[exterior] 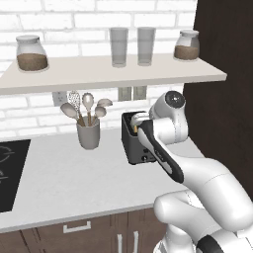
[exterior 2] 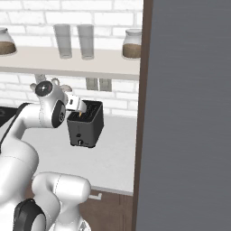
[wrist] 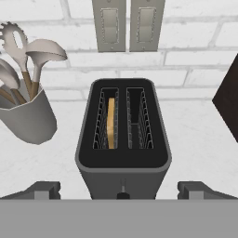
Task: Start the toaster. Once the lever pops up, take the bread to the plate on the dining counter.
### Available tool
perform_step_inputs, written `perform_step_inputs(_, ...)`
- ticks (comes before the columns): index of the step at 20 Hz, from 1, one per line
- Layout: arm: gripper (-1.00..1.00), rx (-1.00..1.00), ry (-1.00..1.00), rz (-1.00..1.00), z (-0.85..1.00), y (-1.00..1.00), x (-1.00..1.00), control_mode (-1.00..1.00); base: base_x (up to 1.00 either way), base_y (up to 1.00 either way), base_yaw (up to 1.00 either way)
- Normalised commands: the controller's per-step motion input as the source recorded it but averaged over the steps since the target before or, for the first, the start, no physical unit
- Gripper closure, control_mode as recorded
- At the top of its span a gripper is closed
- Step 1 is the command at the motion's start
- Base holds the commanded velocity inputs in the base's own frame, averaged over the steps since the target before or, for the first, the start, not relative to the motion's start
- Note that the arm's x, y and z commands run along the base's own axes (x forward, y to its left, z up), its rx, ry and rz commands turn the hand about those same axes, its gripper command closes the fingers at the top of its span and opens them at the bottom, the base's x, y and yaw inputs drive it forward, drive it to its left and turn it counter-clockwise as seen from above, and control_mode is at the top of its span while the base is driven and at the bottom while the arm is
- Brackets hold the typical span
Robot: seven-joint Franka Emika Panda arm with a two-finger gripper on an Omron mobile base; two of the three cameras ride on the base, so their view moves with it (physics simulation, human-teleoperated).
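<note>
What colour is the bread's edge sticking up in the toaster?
Golden-brown, the bread in the toaster; hand view shows it best.

Even, soft rendered light fills all three views, bright on the white brick wall [exterior: 39, 126] and pale worktop [exterior: 74, 183], with no hard glare and no single visible source. Faint shade lies under the shelf [exterior: 108, 74] on the far wall, and the toaster [wrist: 123, 139] slots stay dark, the bread [wrist: 111, 123] glowing tan inside the left one. Edges are slightly soft and pixelated, without lens bending, and the dark panel [exterior 2: 189, 113] on the right reads flat and featureless.
</note>
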Motion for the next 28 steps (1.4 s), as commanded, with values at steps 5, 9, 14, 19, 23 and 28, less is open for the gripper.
perform_step_inputs(5,-1.00,0.00,0.00,0.00,0.00,0.00,0.00,-1.00,0.00,0.00,0.00)
perform_step_inputs(9,-1.00,0.00,0.00,0.00,0.00,0.00,0.00,-1.00,0.00,0.00,0.00)
perform_step_inputs(14,-1.00,0.00,0.00,0.00,0.00,0.00,0.00,-1.00,0.00,0.00,0.00)
perform_step_inputs(19,-1.00,0.00,0.00,0.00,0.00,0.00,0.00,-1.00,0.00,0.00,0.00)
perform_step_inputs(23,-1.00,0.00,0.00,0.00,0.00,0.00,0.00,-1.00,0.00,0.00,0.00)
perform_step_inputs(28,-1.00,0.00,0.00,0.00,0.00,0.00,0.00,-1.00,0.00,0.00,0.00)
